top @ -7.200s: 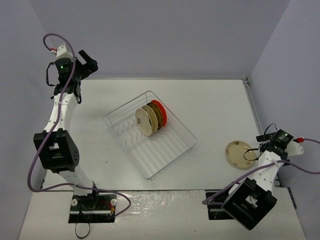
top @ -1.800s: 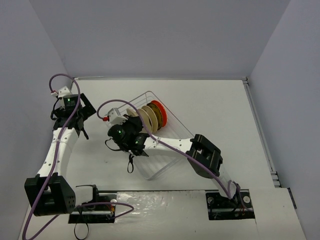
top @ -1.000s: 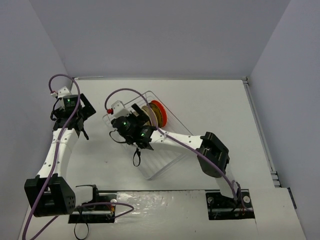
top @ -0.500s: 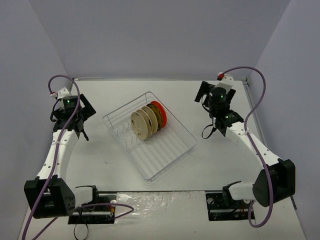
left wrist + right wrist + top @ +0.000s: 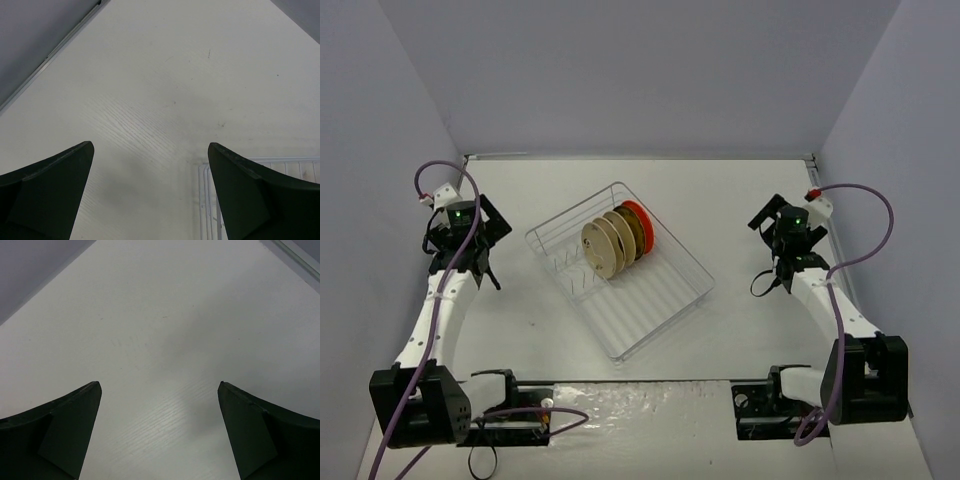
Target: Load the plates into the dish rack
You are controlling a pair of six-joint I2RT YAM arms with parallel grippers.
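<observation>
White-wire rack (image 5: pixel 655 305) sits between the two arms, holding the plates (image 5: pixel 610 243) upright in a row in its far half, the red one at the back and a cream one in front. Left gripper (image 5: pixel 150 145) hangs left of the rack, right gripper (image 5: pixel 159 383) well to its right, both with jaws spread wide.

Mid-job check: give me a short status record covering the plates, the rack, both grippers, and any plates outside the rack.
plates: standing on edge in one row inside the dish rack
row ends: cream plate at the near-left end, orange-red plate at the far-right end
dish rack: set diagonally mid-table, its near part bare
left gripper: open, holding nothing, over the table beside the rack's corner
right gripper: open, holding nothing, over bare table
plates outside rack: none visible
</observation>
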